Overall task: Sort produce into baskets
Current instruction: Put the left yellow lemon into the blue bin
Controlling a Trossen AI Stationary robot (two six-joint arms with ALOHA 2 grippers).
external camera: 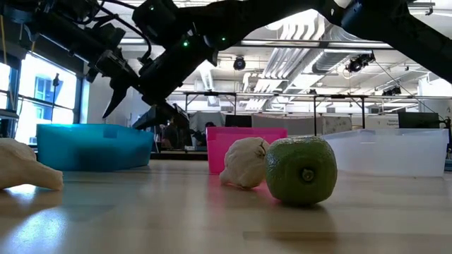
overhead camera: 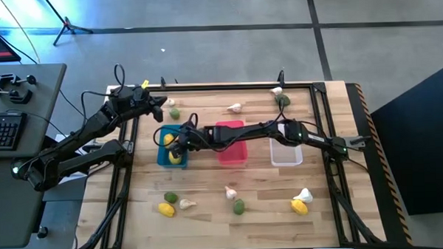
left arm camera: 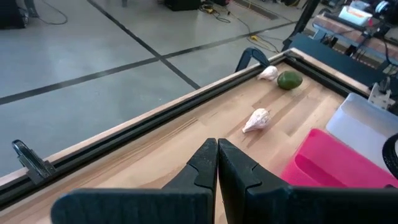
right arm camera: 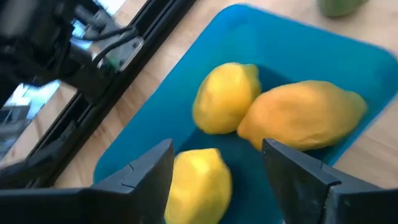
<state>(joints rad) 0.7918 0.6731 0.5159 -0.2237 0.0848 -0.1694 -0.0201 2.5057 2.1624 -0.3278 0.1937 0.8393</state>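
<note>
Right gripper [right arm camera: 214, 171] partly open over blue basket [right arm camera: 323, 56] | three yellow lemons [right arm camera: 225, 98] inside | left gripper [left arm camera: 216, 163] clamped shut, empty

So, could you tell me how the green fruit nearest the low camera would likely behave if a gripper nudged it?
The green fruit is nearly round and rests on a small patch of the flat table, so it would probably roll. A white bulb sits right beside it and may stop a roll that way. Its dimpled skin suggests a fair grip.

No legible text, label, brand, number or sign is showing on any item in any view.
</note>
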